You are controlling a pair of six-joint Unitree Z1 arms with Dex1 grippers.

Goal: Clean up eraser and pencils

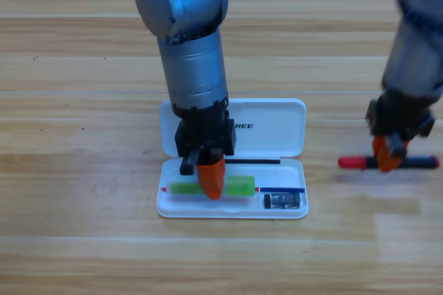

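Left gripper [211, 183] sits on the green pencil [241, 185] in the case [232, 208], beside the eraser [284, 201]; jaw state unclear. Right gripper [387, 158] holds the black pencil [422, 162]. Next: lift yours in.

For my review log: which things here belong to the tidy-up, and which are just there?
Job: green pencil and eraser, both in the white case; red-ended black pencil in the right gripper; left gripper; right gripper.
Just there: wooden table.

Green pencil [239, 185], red-ended black pencil [387, 163], dark eraser [284, 201], white case [277, 129].
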